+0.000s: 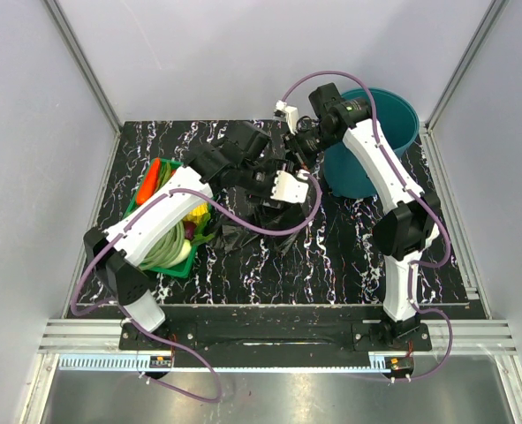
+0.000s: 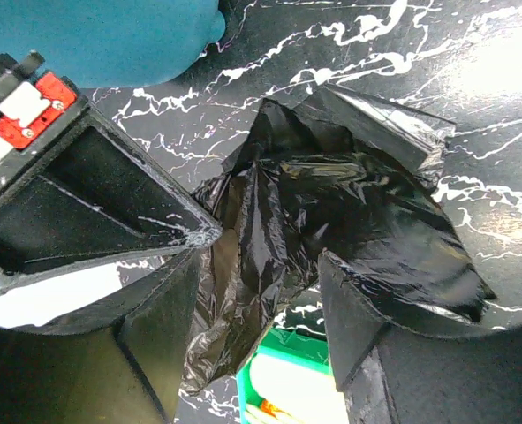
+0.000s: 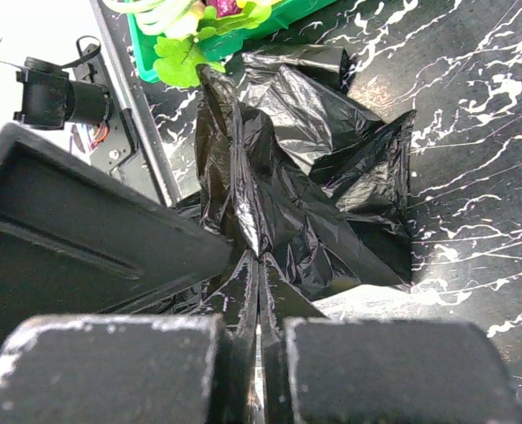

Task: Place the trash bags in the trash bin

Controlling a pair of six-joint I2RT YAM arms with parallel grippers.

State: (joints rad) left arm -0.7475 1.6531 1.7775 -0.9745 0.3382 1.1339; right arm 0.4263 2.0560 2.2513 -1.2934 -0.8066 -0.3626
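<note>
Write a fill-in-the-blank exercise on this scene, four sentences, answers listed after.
1. The trash bag pinched by the right end effector is ______ in colour.
2. The fingers of the left end effector stand apart with the bag's film ______ them.
3. The teal trash bin stands beside the ______ arm.
4. The tray beside the left arm is ______.

Missing words: black; between; right; green.

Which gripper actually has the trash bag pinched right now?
The right gripper, jaws shut on a raised fold of the black trash bag. The left gripper straddles the bag with its jaws apart.
</note>
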